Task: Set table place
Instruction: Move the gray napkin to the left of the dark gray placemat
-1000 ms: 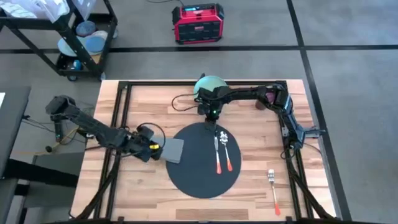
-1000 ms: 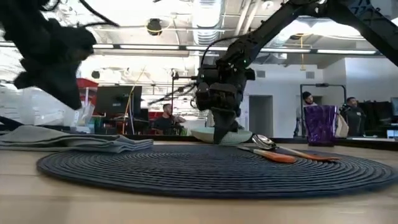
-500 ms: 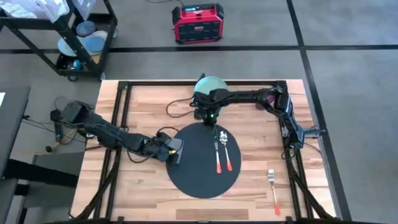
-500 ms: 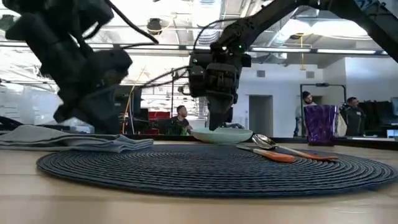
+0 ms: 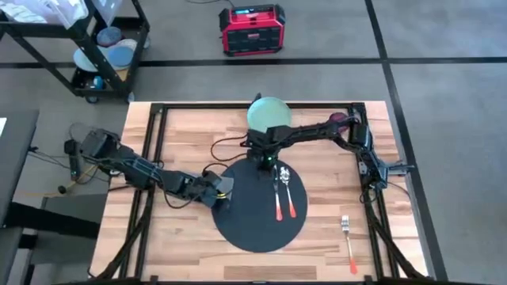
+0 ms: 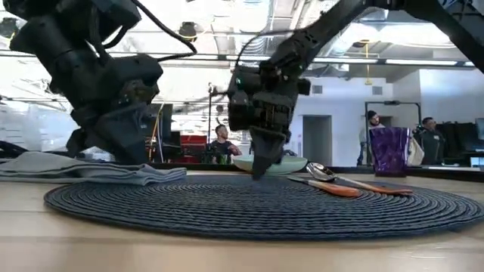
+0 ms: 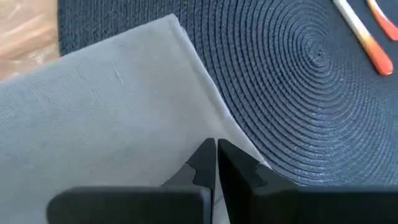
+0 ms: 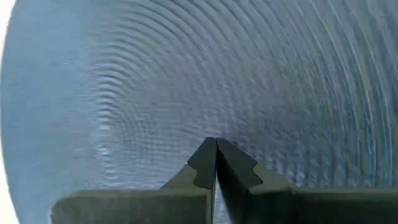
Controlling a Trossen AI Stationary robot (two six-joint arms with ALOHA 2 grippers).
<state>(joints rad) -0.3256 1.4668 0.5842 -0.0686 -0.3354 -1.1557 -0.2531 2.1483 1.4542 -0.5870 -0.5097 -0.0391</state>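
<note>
The place [image 5: 257,207], a round dark woven mat, is lying mid-table [image 5: 190,237], carrying a knife [image 5: 276,194] and spoon [image 5: 288,190]. A grey napkin [image 7: 106,118] is overlapping its left edge, and a green plate [image 5: 268,113] is sitting just beyond its far edge. Since a second ago, the left gripper [image 5: 222,192] has advanced over the napkin, fingers pressed together, holding nothing. The right gripper [image 5: 268,162] has moved from the plate onto the mat's far edge, fingers likewise closed and empty.
</note>
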